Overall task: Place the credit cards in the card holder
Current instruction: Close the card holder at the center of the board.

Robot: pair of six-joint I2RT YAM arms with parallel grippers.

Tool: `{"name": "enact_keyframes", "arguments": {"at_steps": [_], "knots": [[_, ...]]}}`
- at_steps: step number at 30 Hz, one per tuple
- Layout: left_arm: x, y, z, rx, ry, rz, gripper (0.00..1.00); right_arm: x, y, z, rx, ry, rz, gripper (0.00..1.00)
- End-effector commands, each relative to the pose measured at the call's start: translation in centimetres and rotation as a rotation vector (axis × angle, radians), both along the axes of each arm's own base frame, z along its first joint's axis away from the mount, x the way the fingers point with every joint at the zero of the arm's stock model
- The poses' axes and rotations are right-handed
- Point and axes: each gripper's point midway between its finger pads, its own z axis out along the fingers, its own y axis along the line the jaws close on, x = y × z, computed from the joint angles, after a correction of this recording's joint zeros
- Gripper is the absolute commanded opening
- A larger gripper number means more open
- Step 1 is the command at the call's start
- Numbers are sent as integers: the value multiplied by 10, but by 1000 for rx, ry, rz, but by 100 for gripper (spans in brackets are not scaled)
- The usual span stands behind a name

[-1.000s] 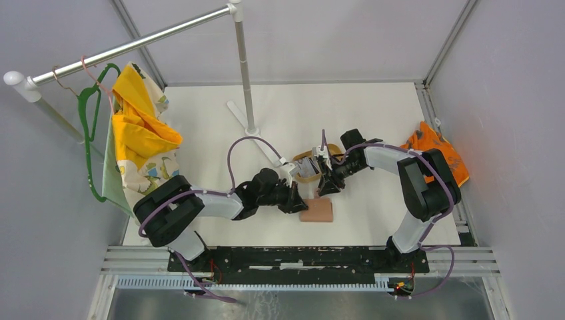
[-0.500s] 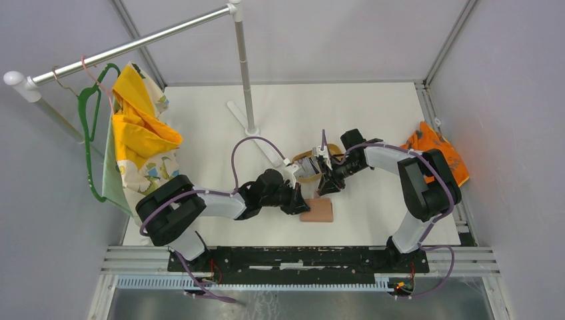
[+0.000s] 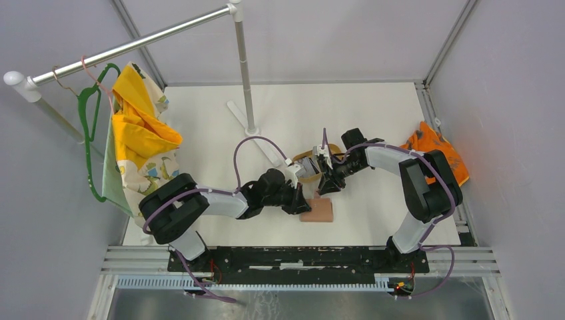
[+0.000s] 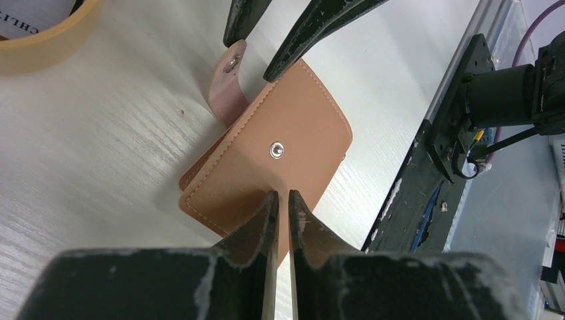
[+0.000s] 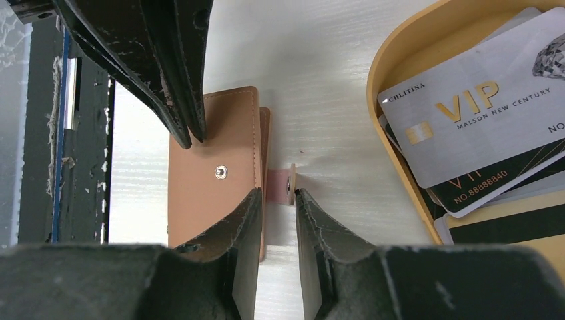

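The card holder (image 3: 318,211) (image 4: 280,153) (image 5: 213,173), tan-brown leather, lies folded shut on the white table with its snap tab (image 5: 278,185) standing loose off one edge. My left gripper (image 3: 300,202) (image 4: 281,195) is shut, with nothing between its tips, low over the holder's cover. My right gripper (image 3: 328,189) (image 5: 277,192) is partly open and straddles the tab; one fingertip (image 5: 300,200) touches the tab's snap end. The credit cards (image 5: 480,113), a silver VIP one on top of black and gold ones, lie in a tan tray (image 5: 386,87) (image 3: 305,157) beside the holder.
A clothes rack pole (image 3: 243,67) stands behind the tray. A yellow patterned garment (image 3: 140,133) hangs on a pink hanger at the left. An orange cloth (image 3: 433,150) lies at the right wall. The black base rail (image 3: 300,257) runs along the near edge.
My left arm has crept slightly to the right, towards the card holder. The right gripper has stayed at the tab, and the holder has not moved.
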Motion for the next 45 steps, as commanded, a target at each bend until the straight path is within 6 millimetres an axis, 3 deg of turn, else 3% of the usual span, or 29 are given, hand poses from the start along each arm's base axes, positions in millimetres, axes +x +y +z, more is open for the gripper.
{"name": "enact_keyframes", "arguments": {"at_steps": [1,18,25,33,37,45], "knots": [[11,-9,12,-21,-78,-12,16,7,6,15,49,-19,-9,31],[10,-10,10,-16,-72,-16,15,11,8,10,40,-1,-57,21],[10,-10,7,-11,-63,-15,15,6,6,13,41,0,-31,0],[10,-12,1,3,-37,-10,10,-8,3,21,67,-43,-15,0],[12,-11,-4,27,-28,3,2,-15,4,22,72,-79,-3,0],[12,-7,-14,55,-7,25,2,-24,8,19,33,-191,16,0]]}}
